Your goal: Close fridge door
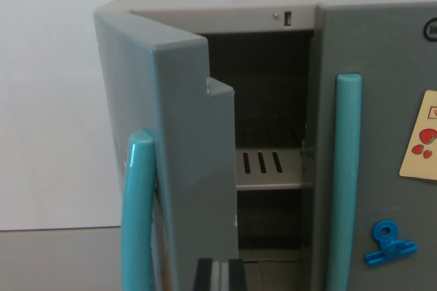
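A grey toy fridge [293,14] fills the wrist view. Its left door [177,141] stands partly open, swung toward me, with a teal handle [138,216] on its front. The right door [389,120] is shut and carries a matching teal handle [345,182]. Between them the dark inside shows, with a slotted grey shelf [270,168]. Only a black and grey piece of my gripper [218,276] shows at the bottom edge, just below the open door's inner edge. These are the tips of its jaws, closed together.
A cream sticker with red fruit [422,137] and a blue clip [388,243] sit on the right door. A white wall [48,100] stands behind at the wrist view's left, above a grey surface [54,260].
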Robot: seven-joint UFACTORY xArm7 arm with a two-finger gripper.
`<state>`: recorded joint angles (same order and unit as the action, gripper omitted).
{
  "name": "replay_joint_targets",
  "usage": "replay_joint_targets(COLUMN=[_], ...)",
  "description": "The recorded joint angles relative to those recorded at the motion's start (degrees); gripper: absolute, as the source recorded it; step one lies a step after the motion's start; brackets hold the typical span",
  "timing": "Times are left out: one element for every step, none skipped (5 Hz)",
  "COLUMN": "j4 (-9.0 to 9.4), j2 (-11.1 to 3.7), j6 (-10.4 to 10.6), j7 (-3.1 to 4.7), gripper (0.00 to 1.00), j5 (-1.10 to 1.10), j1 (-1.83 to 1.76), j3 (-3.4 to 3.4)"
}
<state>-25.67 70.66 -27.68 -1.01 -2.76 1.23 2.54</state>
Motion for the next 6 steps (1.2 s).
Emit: replay_joint_targets(j4=[0.0, 0.0, 0.0, 0.0, -0.03, -0.03], j2=[0.0, 0.0, -0.45, -0.45, -3.04, -3.04], j6=[0.0, 0.0, 0.0, 0.0, 0.0, 0.0], j7=[0.0, 0.0, 0.0, 0.0, 0.0, 0.0], gripper=[1.0, 1.0, 1.0, 1.0, 1.0, 1.0], j5=[0.0, 0.0, 0.0, 0.0, 0.0, 0.0], j1=[0.0, 0.0, 0.0, 0.0, 0.0, 0.0], j3=[0.0, 0.0, 0.29, 0.29, 2.33, 2.33])
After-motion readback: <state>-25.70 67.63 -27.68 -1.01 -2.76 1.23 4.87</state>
